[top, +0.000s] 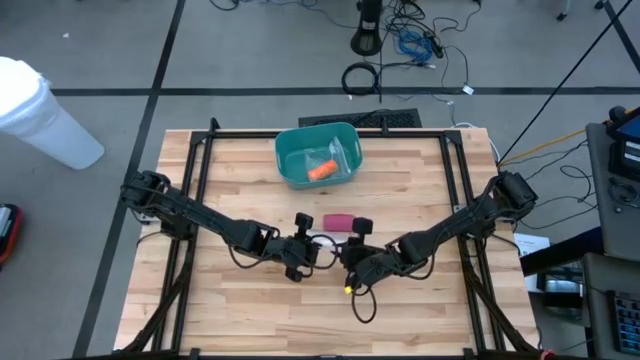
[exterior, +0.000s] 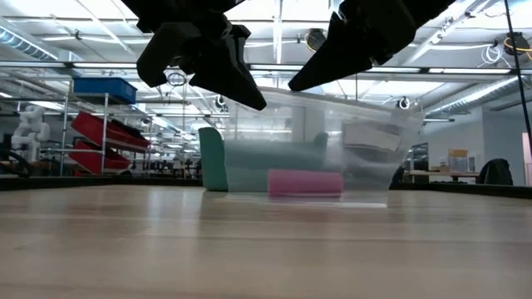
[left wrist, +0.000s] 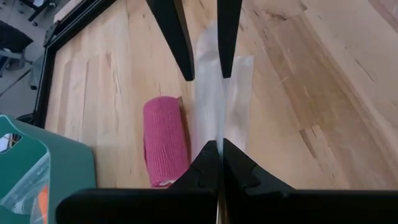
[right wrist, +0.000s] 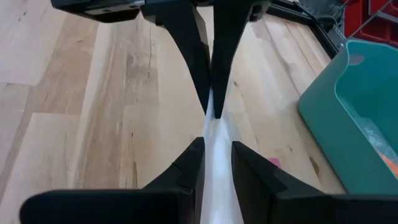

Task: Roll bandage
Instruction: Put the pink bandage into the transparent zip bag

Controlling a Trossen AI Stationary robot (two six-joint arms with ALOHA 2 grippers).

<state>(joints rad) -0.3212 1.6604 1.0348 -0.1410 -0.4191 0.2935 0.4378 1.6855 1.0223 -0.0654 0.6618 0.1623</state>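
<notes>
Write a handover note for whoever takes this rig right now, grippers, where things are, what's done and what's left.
Left gripper: shut on one end of the clear wrapper, held above mid-table.
Right gripper: part open around the wrapper's other end, facing the left one.
Pink bandage: rolled, lying on the table just behind the grippers, out of the wrapper.
Teal bin: at the back of the table, with an orange item and clear packaging inside.
Done: bandage appears unwrapped.
Left: get rid of the wrapper, probably into the bin, then handle the bandage. No unrolled strip shows.
</notes>
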